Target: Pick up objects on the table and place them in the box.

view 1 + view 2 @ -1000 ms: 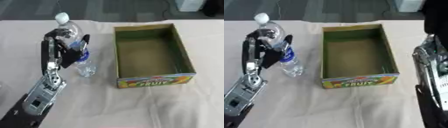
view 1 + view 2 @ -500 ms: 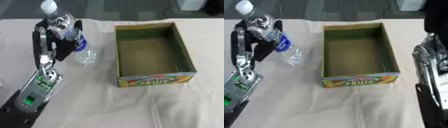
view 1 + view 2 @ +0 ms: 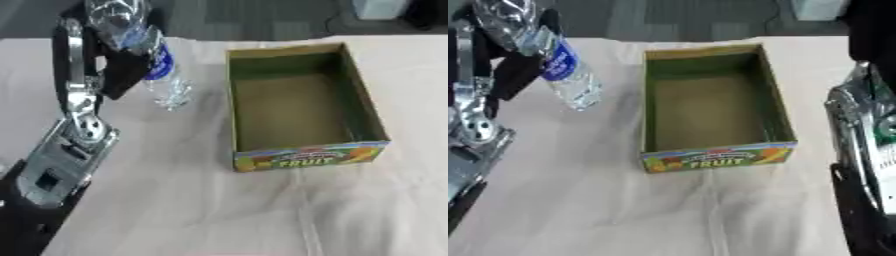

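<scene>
A clear plastic water bottle [image 3: 168,82] with a blue label hangs tilted in my left hand [image 3: 118,70], whose fingers are curled round its upper part. Its top runs out of the picture at the upper edge, and its base points down toward the box's left side. The cardboard fruit box [image 3: 302,156] stands open and empty at centre right, just right of the bottle. Of my right hand [image 3: 873,30] only a dark shape shows at the far right edge, above its silver forearm [image 3: 864,130].
A beige cloth [image 3: 219,210] covers the table. My left forearm [image 3: 66,155] rises from the lower left corner. Dark floor lies beyond the table's far edge.
My left hand has risen with the bottle and carried it up and away from the cloth. The whole picture has also shifted, the box now sitting slightly higher. The right arm has stayed put.
</scene>
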Robot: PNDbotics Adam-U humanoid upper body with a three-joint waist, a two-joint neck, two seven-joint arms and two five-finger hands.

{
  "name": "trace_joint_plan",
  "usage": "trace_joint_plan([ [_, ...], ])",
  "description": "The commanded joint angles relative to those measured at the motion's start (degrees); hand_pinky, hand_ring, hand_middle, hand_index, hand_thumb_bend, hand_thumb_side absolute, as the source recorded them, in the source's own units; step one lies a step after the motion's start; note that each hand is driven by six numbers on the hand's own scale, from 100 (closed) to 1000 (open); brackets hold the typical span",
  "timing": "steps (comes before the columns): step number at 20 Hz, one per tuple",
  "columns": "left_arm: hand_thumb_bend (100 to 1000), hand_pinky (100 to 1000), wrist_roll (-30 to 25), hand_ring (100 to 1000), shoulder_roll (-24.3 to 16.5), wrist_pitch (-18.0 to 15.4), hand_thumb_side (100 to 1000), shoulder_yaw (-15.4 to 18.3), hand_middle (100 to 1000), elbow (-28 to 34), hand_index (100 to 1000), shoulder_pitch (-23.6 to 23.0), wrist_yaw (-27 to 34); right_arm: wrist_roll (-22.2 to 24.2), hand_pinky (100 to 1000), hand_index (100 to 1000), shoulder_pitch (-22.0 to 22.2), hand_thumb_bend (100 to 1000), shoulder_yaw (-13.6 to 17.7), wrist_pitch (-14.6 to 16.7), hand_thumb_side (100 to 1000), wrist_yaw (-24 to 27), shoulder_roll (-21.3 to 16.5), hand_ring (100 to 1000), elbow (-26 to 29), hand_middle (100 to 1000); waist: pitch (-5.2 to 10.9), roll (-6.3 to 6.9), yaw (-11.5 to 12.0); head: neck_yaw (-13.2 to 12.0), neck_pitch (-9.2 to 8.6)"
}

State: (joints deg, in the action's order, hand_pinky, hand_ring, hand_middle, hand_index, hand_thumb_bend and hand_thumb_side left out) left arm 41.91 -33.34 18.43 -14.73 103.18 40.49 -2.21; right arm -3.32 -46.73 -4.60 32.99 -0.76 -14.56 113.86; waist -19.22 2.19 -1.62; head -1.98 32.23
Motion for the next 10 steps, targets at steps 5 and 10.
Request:
trace_joint_plan([
  [5, 183, 100, -6.40, 201, -4.40, 4.52, 328, -0.26, 477, 4.14, 490, 4.94, 1.11, 0.50, 766, 928, 0.06, 100, -0.19, -0.81, 1000, 0.09, 0.07, 868, 0.73, 924, 2.02, 1.26, -1.39, 0.08, 0.45],
  [10, 194, 100, -8.51, 206, -3.79, 6.16, 335, -0.62, 484, 4.69, 498, 6.62, 0.57, 0.87, 766, 928, 0.19, 100, -0.31, -1.13, 1000, 0.37, 0.27, 870, 0.73, 924, 2.09, 2.38, -3.14, 0.14, 0.27],
])
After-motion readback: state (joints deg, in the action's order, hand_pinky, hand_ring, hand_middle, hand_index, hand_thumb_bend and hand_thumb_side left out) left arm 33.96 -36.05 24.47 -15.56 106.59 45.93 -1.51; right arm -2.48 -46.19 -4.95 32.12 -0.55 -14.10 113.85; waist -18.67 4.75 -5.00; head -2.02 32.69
